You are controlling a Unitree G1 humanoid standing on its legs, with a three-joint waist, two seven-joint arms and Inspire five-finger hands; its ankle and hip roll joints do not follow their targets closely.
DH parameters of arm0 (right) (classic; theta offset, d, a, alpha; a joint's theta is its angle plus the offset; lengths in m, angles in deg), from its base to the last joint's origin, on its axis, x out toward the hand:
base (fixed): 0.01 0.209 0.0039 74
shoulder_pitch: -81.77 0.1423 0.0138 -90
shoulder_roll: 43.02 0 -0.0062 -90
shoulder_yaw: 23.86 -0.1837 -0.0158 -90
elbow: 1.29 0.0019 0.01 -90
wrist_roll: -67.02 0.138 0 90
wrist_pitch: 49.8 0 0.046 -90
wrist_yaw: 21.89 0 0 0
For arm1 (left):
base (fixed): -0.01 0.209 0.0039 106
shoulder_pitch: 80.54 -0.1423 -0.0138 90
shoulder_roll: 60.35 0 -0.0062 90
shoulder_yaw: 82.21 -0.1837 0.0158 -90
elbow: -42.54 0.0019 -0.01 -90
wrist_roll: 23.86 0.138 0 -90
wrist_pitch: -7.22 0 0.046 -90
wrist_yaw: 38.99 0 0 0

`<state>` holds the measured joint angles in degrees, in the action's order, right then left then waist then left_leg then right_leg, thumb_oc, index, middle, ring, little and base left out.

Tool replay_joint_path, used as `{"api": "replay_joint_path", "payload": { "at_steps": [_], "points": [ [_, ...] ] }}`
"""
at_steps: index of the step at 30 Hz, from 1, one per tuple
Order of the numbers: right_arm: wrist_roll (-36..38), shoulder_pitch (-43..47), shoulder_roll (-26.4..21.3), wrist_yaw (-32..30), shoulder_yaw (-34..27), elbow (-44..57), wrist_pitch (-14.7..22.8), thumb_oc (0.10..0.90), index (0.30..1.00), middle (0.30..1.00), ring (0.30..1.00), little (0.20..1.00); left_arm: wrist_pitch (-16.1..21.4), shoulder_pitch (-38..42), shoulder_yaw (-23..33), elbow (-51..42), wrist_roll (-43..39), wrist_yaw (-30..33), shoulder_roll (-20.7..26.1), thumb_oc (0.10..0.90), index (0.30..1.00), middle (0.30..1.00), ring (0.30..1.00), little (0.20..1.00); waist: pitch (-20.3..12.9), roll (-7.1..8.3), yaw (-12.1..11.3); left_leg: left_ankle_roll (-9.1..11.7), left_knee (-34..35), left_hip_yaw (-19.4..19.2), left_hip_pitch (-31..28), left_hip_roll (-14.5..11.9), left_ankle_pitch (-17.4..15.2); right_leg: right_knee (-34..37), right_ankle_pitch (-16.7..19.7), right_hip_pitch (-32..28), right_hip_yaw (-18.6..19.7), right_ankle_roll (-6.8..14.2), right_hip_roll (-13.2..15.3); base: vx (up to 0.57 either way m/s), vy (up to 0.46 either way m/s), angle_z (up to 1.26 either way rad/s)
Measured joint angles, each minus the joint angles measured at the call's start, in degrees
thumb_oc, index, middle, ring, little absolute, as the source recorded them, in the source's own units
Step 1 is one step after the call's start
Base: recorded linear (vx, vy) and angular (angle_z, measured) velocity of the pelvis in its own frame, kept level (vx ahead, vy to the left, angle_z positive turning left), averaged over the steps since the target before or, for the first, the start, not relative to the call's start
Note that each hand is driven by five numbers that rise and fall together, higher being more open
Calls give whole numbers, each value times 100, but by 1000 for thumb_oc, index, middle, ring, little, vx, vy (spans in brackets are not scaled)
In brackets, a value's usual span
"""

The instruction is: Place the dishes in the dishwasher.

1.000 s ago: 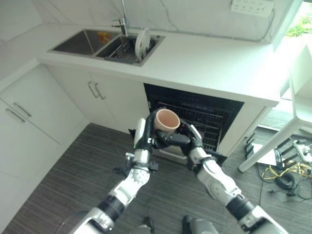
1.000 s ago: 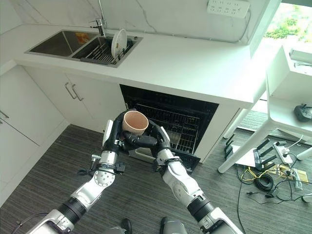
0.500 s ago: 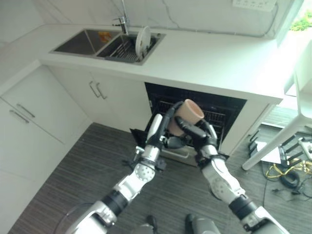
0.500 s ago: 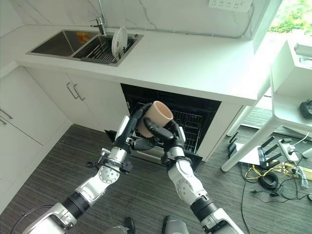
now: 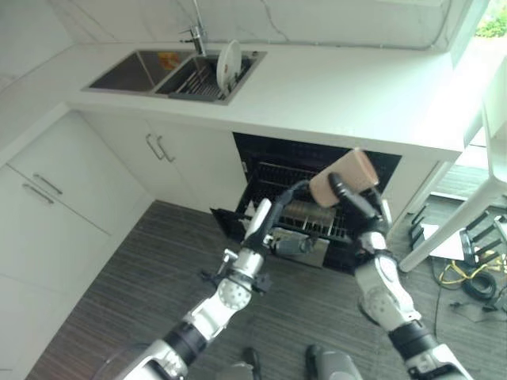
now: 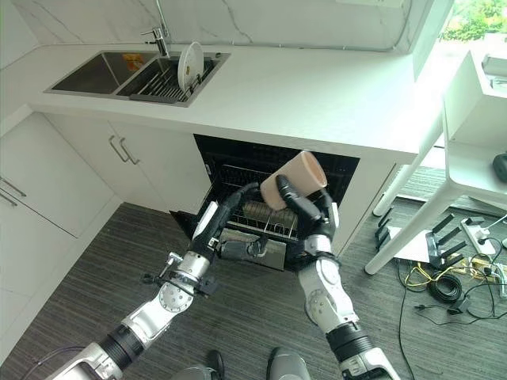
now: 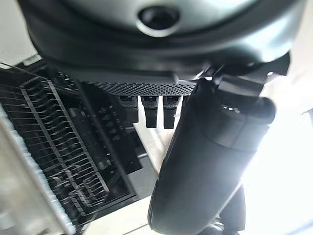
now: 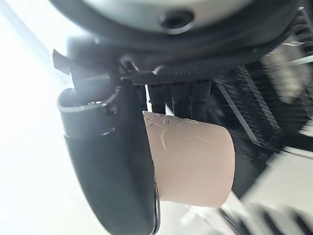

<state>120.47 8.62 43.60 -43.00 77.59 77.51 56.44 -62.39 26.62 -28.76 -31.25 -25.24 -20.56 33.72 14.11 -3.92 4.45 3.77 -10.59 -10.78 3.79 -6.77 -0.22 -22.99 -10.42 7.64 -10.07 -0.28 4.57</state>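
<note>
The right robot hand (image 6: 310, 212) has its fingers and thumb curled round one pinkish cup (image 6: 294, 180), holding it in the air in front of the open dishwasher (image 6: 277, 178), just below the edge of the bench (image 6: 317, 95). The cup lies tilted, its long axis slanting from lower left up toward the right, with the hand below and beside it; which end is the mouth cannot be told here. In the right wrist view the cup (image 8: 190, 161) sits between the thumb and the row of fingers, with the dark wire rack behind it. The rack (image 6: 265, 218) is pulled partway out and lies straight below and ahead of the cup, so the coming move is likely a short lowering forward into it, perhaps with a turn of the wrist. The left robot hand (image 6: 230, 218) reaches toward the front of the rack with its fingers fairly straight and holds nothing; its wrist view shows the rack's tines past the fingers. It is nearer the rack, the right hand nearer the cup. Well away in the sink (image 6: 111, 73), one white plate (image 6: 188, 62) stands upright in a drainer. Counted: one cup, one plate.
</note>
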Motion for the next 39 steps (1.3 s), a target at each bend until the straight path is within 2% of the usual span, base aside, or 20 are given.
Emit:
{"api": "replay_joint_path", "payload": {
  "at_steps": [5, 8, 12, 16, 17, 19, 21, 26, 28, 34, 39],
  "points": [
    [-305, -6, -621, 197, -492, -31, -249, 400, 300, 300, 300, 300, -44, -312, 387, -8, 521, -34, 657, 800, 900, 900, 900, 900, 1, 2, 9, 1, 11, -7, -10, 1, -21, -8, -31, 1, -6, -12, 5, 122, 1, -1],
    [-467, 4, -989, 521, -576, -34, -592, 400, 300, 300, 300, 300, -42, -255, 592, -55, 941, -39, 1030, 800, 900, 900, 900, 900, 3, 5, 10, -1, 23, -5, -10, 5, -27, 1, -27, 2, -6, -17, 6, 102, 0, 1],
    [-988, 419, -1342, 959, -538, -364, -1199, 400, 300, 300, 300, 300, -50, 106, 546, -59, 1195, -142, 1508, 800, 900, 900, 900, 900, 85, 63, 36, 6, 66, -41, 41, 23, -19, -9, -45, 113, 37, 16, 10, 93, -11, -6],
    [-1040, 1480, -1975, 1416, -536, -1244, -1771, 400, 300, 300, 300, 300, -39, 852, 490, -39, 1340, -142, 1960, 800, 900, 900, 900, 900, 519, 54, 68, -20, 17, -128, 320, 44, 12, -102, 59, 448, 129, -31, 32, -23, 9, -9],
    [-1030, 1706, -2087, 1489, -538, -1463, -1815, 400, 300, 300, 300, 300, -40, 1046, 484, 1, 1340, -138, 2026, 800, 900, 900, 900, 900, 647, 44, 87, -25, -7, -137, 390, 52, 14, -128, 85, 530, 140, -40, 42, -31, 19, -9],
    [-1010, 2407, -2390, 1728, -319, -2106, -1975, 400, 300, 300, 300, 300, -35, 1658, 265, 149, 1315, -112, 2296, 800, 900, 900, 900, 900, 1004, 8, 162, -57, -35, -127, 544, 86, 38, -162, 139, 667, 160, -41, 58, -6, -4, -2],
    [-989, 2880, -2522, 1891, -266, -2590, -2172, 400, 300, 300, 300, 300, -40, 2377, 61, 416, 1305, -138, 2366, 800, 900, 900, 900, 900, 1386, -64, 200, -85, -18, -136, 651, 111, 64, -121, 210, 762, 183, -42, 67, 22, -47, -3],
    [-983, 2965, -2533, 2193, -15, -3226, -2340, 400, 300, 300, 300, 300, -42, 2831, -187, 412, 1304, -198, 2391, 800, 900, 900, 900, 900, 1528, -64, 197, -86, 10, -50, 710, 151, 65, -39, 213, 773, 168, -43, 91, 15, -66, 2],
    [-942, 3329, -2554, 2246, 191, -3531, -2344, 400, 300, 300, 300, 300, -49, 3293, -610, 513, 1304, -306, 2522, 800, 900, 900, 900, 900, 1619, -76, 200, -86, 21, 93, 733, 204, 66, 12, 219, 778, 188, -34, 118, 0, -92, -1],
    [-833, 3756, -2548, 2255, 251, -3528, -2274, 400, 300, 300, 300, 300, -201, 3379, -716, 516, 1303, -450, 2536, 800, 900, 900, 900, 900, 1623, -82, 166, -86, 86, 138, 823, 222, 66, 62, 231, 894, 194, -15, 121, 16, -25, 0],
    [-855, 3789, -2482, 2270, 257, -3528, -2273, 400, 300, 300, 300, 300, -523, 3377, -716, 504, 1280, -1291, 2562, 800, 900, 900, 900, 900, 1646, -117, 171, -86, 90, 133, 827, 245, 66, 69, 248, 903, 204, 10, 152, 46, 38, -1]
  ]
}}
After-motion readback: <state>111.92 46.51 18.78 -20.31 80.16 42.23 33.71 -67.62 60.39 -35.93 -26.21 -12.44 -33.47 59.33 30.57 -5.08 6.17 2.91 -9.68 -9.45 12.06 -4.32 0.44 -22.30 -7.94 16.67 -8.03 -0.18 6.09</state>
